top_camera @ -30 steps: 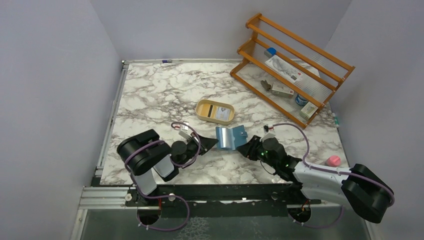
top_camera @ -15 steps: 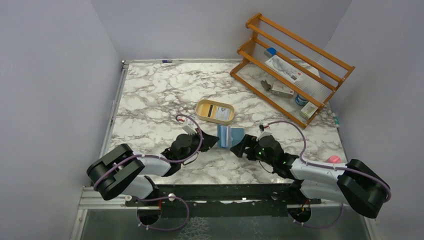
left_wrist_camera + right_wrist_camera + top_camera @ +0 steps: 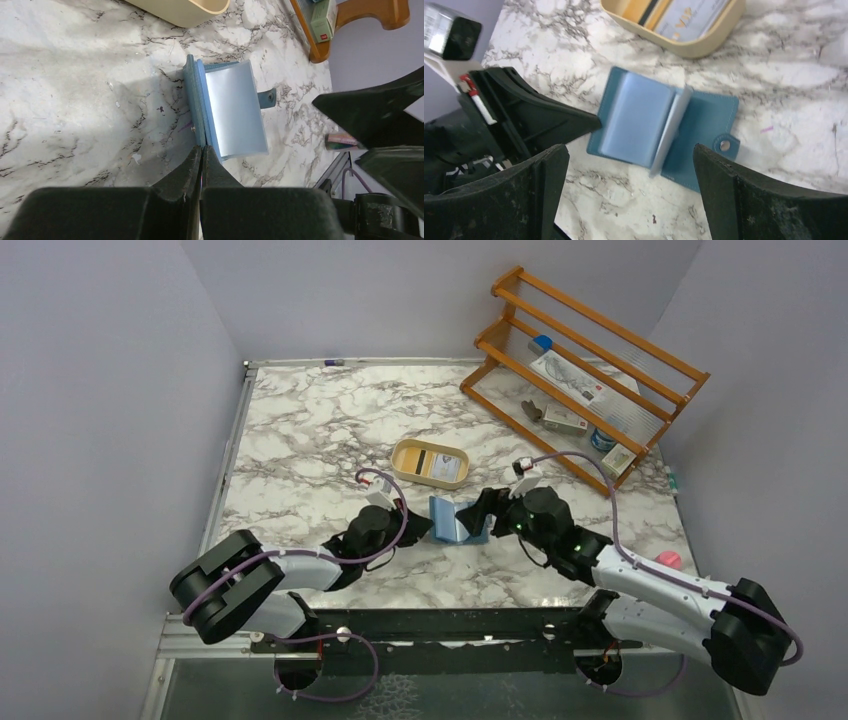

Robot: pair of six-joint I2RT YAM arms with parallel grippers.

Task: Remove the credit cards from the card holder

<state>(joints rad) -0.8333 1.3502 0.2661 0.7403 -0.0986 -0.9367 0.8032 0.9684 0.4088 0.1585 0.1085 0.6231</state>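
Nearest me, by the right edge of the table, sits a small pink thing, well apart from the work. Both arms point in toward mid-table.

L gripper has its fingers pressed flat together, tips touching the left edge of the holder. I can't tell if they pinch the cover or just butt against it. R gripper hangs over the holder from the other side, fingers spread wide w/ nothing held btwn them.

The holder lies open on the marble btwn the two grippers, teal cover down and pale blue pocket leaves up. One leaf stands partway up near the spine. The snap tab sticks out on the side away from the L gripper. Whether the pockets hold anything I can't make out.

Just past the holder, not touching it, is the tan dish w/ cards lying in it: a yellow-orange one w/ a dark stripe and a pale printed one.

Farthest off, at the back right, is a wooden rack holding small boxes and papers.
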